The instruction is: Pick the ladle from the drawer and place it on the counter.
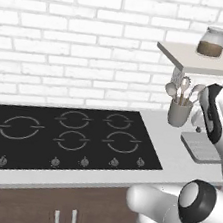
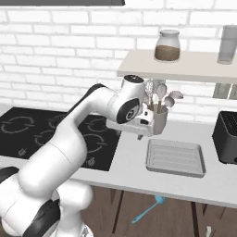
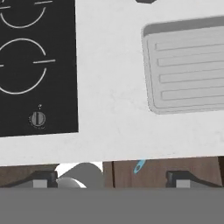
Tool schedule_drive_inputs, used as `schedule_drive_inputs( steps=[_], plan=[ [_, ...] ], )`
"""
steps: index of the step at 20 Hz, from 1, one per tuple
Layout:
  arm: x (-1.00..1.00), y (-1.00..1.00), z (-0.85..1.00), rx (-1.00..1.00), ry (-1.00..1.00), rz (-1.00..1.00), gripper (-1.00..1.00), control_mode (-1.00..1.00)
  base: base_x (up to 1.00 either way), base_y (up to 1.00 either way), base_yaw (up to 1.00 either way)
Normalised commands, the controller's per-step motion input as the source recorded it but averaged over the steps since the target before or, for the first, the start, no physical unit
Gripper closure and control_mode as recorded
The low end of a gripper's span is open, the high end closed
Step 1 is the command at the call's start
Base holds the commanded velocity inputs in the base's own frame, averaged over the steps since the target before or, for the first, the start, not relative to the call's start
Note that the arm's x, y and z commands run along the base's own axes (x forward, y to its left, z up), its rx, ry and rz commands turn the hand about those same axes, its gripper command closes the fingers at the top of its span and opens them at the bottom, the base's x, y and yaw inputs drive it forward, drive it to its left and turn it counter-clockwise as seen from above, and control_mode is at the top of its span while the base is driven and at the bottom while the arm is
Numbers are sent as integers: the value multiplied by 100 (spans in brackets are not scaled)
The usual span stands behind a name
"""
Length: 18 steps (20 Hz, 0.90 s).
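Observation:
A light blue ladle (image 2: 148, 210) shows below the counter's front edge, in front of the brown cabinet fronts, apart from my gripper; it lies in the drawer. The hand view catches a bit of the ladle (image 3: 139, 166) just under that edge. My gripper (image 2: 140, 135) hovers over the pale counter (image 2: 129, 159) between the cooktop and a grey tray. It points down, and in the hand view the gripper (image 3: 111, 181) is open wide with nothing between its fingertips (image 3: 41, 180). The drawer is open.
A black cooktop (image 1: 70, 132) fills the counter's left. A ribbed grey tray (image 2: 175, 157) lies just right of the gripper, with a utensil holder (image 2: 159, 121) behind it. A wall shelf (image 2: 185, 67) with a jar (image 2: 167, 46) hangs above. A black toaster (image 2: 227, 136) stands far right.

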Motion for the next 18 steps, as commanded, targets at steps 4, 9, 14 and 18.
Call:
schedule_drive_inputs(
  steps=[4,9,14,18],
  plan=[
    [-59,-100,-91,-3,0,-2,-100,-100,0,0,0],
    [-75,-83,-97,-5,0,-9,-100,-100,0,0,0],
    [-23,-60,-88,-1,0,-10,-100,-100,0,0,0],
    [2,-34,-75,0,0,-4,-100,-100,0,0,0]
  ],
)
